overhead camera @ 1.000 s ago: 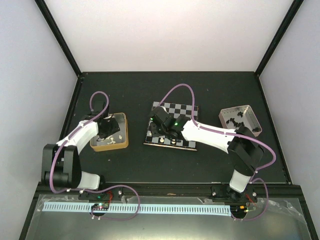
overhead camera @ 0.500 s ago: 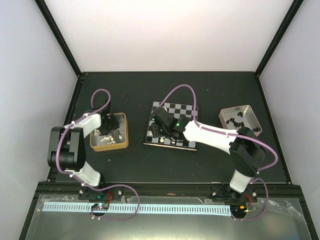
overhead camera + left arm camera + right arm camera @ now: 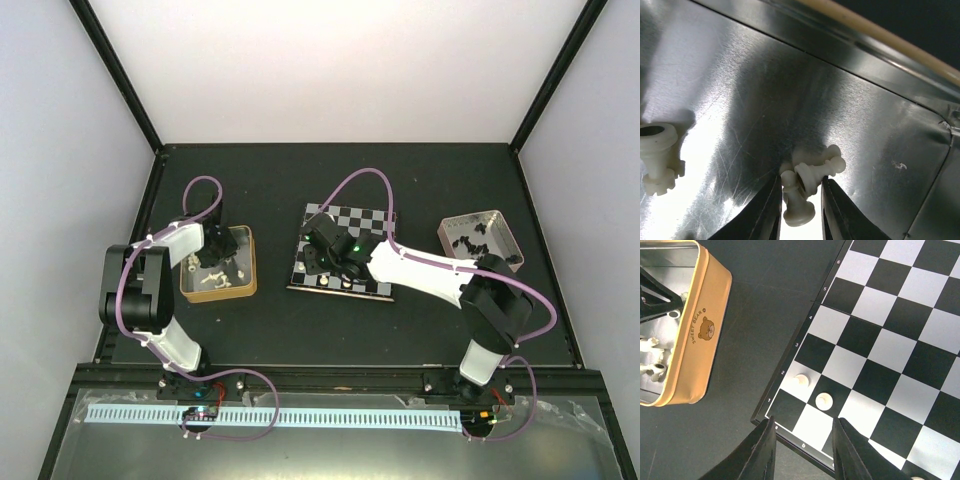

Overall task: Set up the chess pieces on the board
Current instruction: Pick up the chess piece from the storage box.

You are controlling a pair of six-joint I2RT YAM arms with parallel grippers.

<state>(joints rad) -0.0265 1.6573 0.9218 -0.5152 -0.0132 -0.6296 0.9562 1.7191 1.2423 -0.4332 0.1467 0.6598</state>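
The board [image 3: 370,222] lay mid-tabletop [image 3: 330,330], unmoved. Inside the gold tin [image 3: 220,292] by the left edge, the left fingers [image 3: 767,210] had narrowed around cream pieces [image 3: 807,177]; whether they pinched them I couldn't tell. The right fingers [image 3: 760,450] stayed spread above the board's near-left corner, by two placed pieces [image 3: 824,400].

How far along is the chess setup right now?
Done: at least three white pieces stand on the board, near side. In hand: the left gripper brackets a white pair in the gold tin; firm grip unclear. The right gripper hovers open, empty, over the board. Left: other white pieces there, and black pieces in the silver tin.
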